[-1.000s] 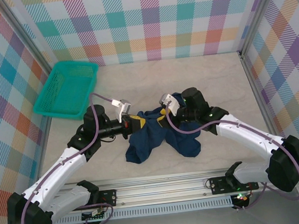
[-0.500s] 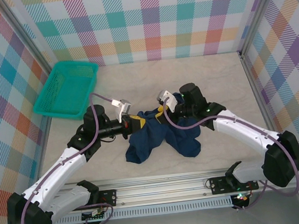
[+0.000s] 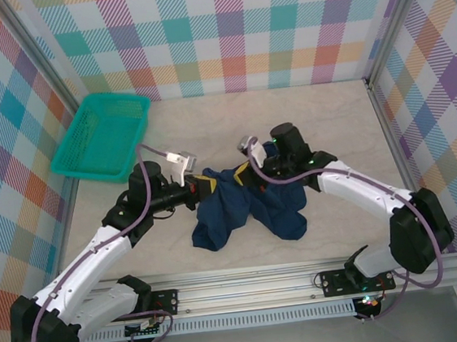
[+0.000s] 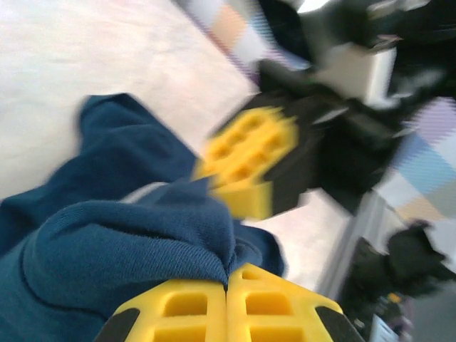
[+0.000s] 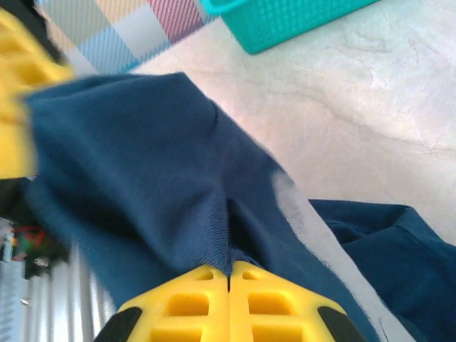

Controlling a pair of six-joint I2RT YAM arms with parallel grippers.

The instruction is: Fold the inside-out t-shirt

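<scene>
Navy cloth of the t-shirt (image 3: pixel 245 214) lies crumpled about the middle of the table (image 3: pixel 329 119), with its far part gathered up between the two arms. The left gripper (image 3: pixel 206 185) has its yellow jaws pressed together on a bunched fold of the shirt. The right gripper (image 3: pixel 246 172) pinches another fold the same way, near the left one but not touching it. A teal basket (image 3: pixel 102 139) rests by the table's left edge toward the far corner, well apart from the shirt.

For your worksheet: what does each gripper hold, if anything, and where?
The left gripper and right gripper each pinch a raised fold of the t-shirt, near its far edge.
</scene>
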